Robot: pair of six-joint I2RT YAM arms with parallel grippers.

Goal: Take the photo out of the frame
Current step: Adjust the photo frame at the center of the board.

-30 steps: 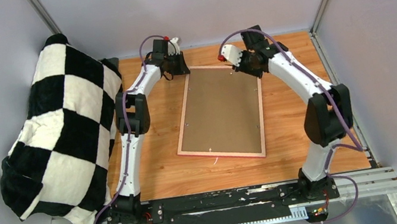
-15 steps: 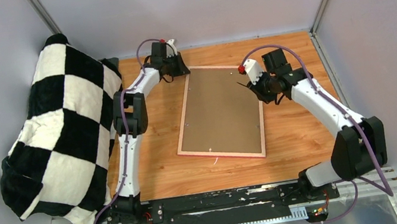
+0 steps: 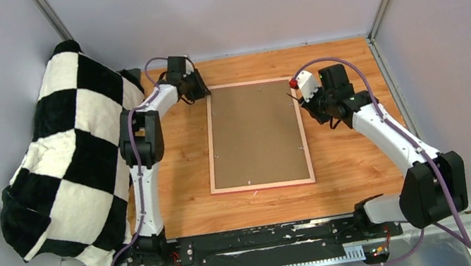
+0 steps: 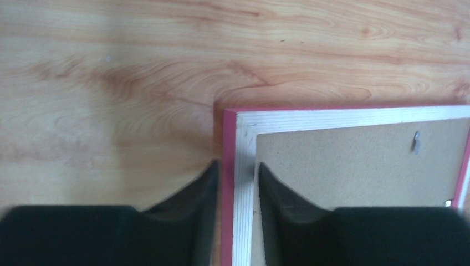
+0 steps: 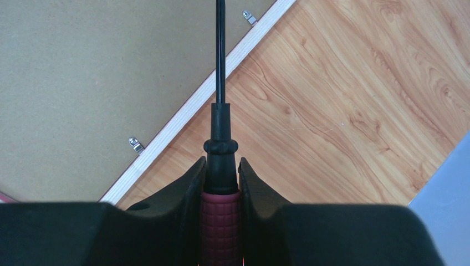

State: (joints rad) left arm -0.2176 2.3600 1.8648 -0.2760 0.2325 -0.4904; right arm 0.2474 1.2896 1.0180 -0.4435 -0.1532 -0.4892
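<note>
The frame lies face down on the wooden table, its narrow pink border round the brown backing board. The photo is hidden beneath the board. My left gripper is at the frame's far left corner. In the left wrist view it is opening around the frame's pink-and-white rail. My right gripper hovers by the frame's right edge. In the right wrist view it is shut on a screwdriver with a dark red handle, its black shaft pointing over the board.
A black-and-white checkered blanket is piled against the left wall, close to the left arm. Small metal tabs sit along the frame's rail. Grey walls close in the table on three sides.
The frame has turned from skewed to square with the table, its far left corner carried left by my left gripper. My right arm swung right and nearer with the screwdriver.
</note>
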